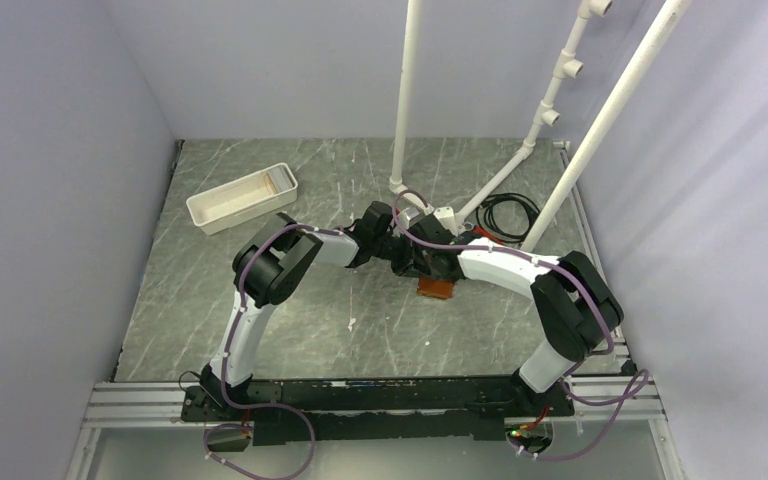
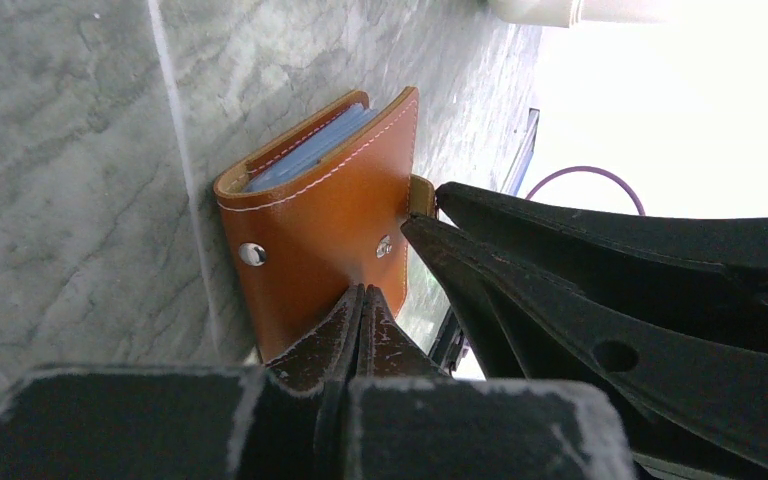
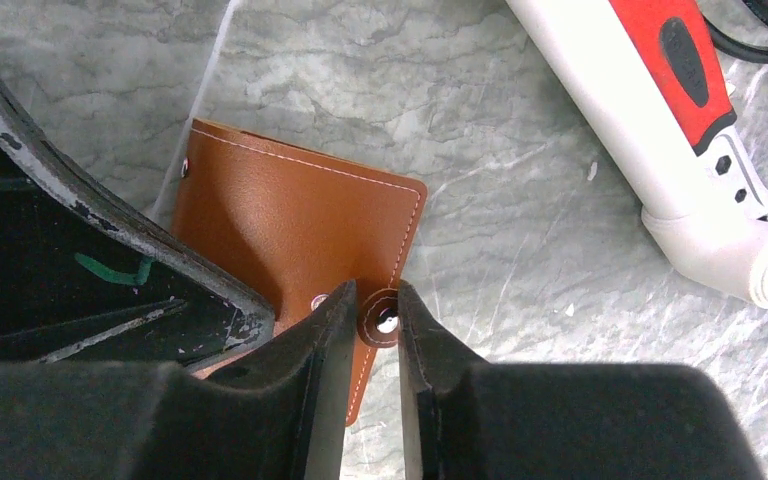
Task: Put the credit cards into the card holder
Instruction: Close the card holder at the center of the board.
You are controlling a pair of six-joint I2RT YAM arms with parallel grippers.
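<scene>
Top view: a grey marbled surface (image 1: 260, 300) stood between pale walls, with a white tray (image 1: 243, 198) at far left. The holder (image 1: 437, 289) lay mid-surface under both wrists.

Left wrist view: the left jaws were pressed together, tips against the holder's cover. Cards (image 2: 310, 150) sat inside.

Right wrist view: the right jaws were closing on the holder's tab (image 3: 384, 318).

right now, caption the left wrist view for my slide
Left pincer shut against the card holder, pale blue credit cards tucked inside, right pincer at its strap tab
</scene>
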